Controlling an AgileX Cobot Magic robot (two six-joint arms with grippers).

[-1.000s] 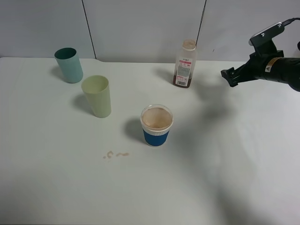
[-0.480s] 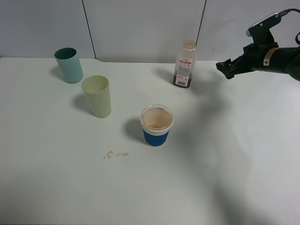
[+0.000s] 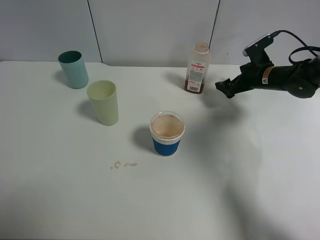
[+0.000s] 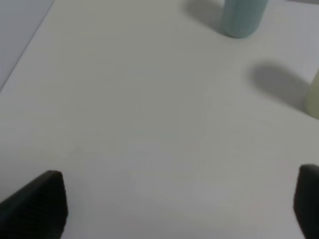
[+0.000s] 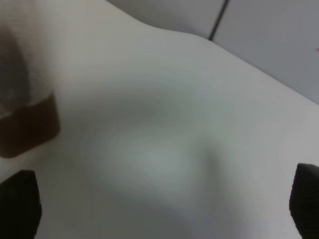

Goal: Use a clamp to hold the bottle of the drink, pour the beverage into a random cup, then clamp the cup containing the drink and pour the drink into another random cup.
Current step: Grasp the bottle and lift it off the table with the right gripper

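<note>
Nothing of the task looks done. The small slim translucent plastic bottle (image 3: 197,67) with the white-and-pink label stands upright on the white table (image 3: 260,165), ungripped, with the dark brown drink (image 3: 194,86) low inside it. The right gripper (image 3: 224,90) has its jaws spread wide and holds nothing. The bottle is just ahead of its tips, near but apart. The grasp, both pours and the cup grasp are all left to do.

The tall pale yellow-green plastic tumbler (image 3: 103,102) and the short white paper cup with the ribbed blue sleeve (image 3: 167,134) stand well beyond the bottle from that gripper. The tumbler's inside looks pale and dry. Whether the paper cup's brown inside is stain or liquid is unclear.

The left gripper (image 4: 174,209) is also spread and empty, and is out of the high view. Ahead of it, the yellow-green tumbler is cut off at the frame edge. The right wrist view is blurred and crops the bottle.
</note>
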